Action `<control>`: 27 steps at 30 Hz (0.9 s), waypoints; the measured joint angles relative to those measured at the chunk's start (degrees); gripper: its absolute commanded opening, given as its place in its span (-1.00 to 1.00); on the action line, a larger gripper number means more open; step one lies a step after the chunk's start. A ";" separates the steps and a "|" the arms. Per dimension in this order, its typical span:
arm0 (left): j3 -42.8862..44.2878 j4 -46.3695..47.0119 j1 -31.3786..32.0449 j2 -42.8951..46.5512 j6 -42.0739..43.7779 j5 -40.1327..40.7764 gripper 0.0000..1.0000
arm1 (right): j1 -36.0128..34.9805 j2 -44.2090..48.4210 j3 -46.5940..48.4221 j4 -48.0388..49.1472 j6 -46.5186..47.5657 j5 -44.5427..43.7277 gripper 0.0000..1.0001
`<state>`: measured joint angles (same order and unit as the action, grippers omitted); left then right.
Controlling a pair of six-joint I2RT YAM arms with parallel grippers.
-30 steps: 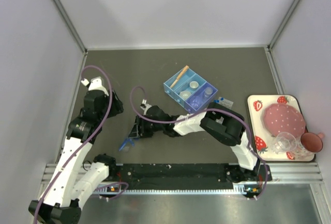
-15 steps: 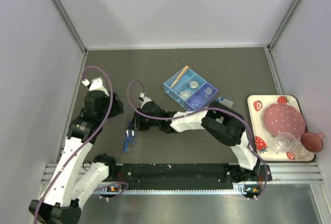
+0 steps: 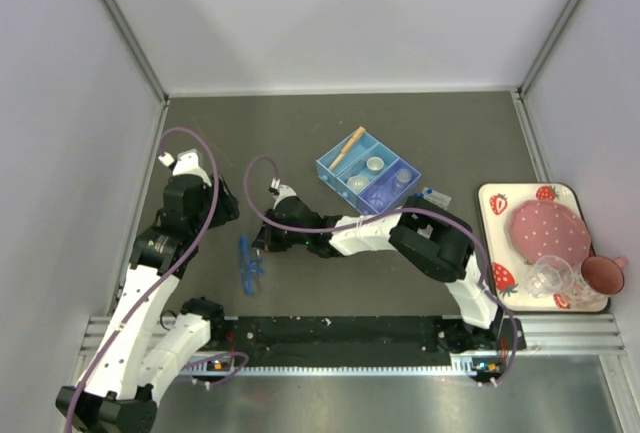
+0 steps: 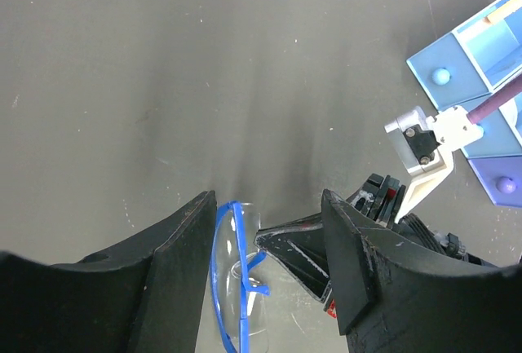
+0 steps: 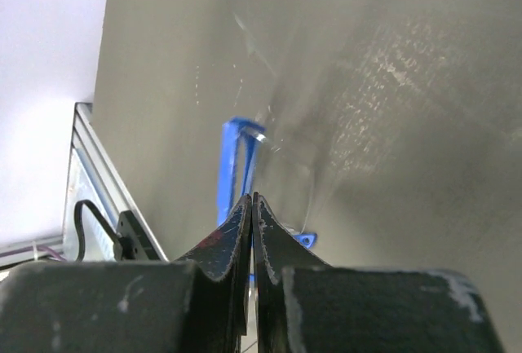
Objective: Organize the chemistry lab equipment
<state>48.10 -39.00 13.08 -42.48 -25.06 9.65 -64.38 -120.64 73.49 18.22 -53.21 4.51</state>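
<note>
The right gripper [image 5: 252, 198] is seen fully closed, with its two fingers pressed together and no gap between them. Whether a thin clear edge is pinched there cannot be told. Just beyond its tips a blue-framed clear item [image 4: 232, 280], which looks like safety glasses, is lying on the dark table [image 3: 300, 133], in the near left part, between the two arms.

In the right wrist view only a part of its blue frame is visible, and the rest is covered by the fingers. In the left wrist view its lower end is cut off by the picture edge.

The left gripper [image 4: 269, 198] is held about half open above the table, and nothing is gripped in it.

In the blue divided box [image 3: 325, 166] a wooden clip [image 3: 348, 146] and small round dishes [image 3: 375, 164] can be made out. The other contents are too small to be named.
</note>
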 measured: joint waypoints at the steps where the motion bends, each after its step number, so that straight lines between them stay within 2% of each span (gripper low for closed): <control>1: 0.00 0.00 0.00 0.00 0.04 0.00 0.19 | 0.00 0.02 -0.02 -0.02 0.61 -0.31 -0.74; 6: 0.00 -0.02 0.00 0.00 0.31 0.04 0.19 | 0.00 1.42 -2.25 -0.26 3.15 -1.20 -0.47; 11: 0.00 -0.02 0.00 0.00 0.66 0.20 0.19 | -0.42 3.91 -3.37 -3.63 7.48 -2.89 -0.32; 13: 0.00 0.00 0.00 0.00 0.79 0.22 0.19 | -1.25 4.87 -3.37 -4.81 9.29 -3.98 -0.20; 18: 0.00 -0.02 0.00 0.28 0.98 0.35 0.19 | -4.26 6.62 -3.37 -5.95 12.79 -5.77 -0.12; 27: 0.00 -0.07 0.00 1.38 0.98 0.92 0.19 | -6.99 6.93 -2.36 -9.18 14.67 -7.06 -0.11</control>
<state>48.10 -39.07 13.08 -41.10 -24.08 10.57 -71.37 -113.71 71.13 9.04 -38.54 -2.55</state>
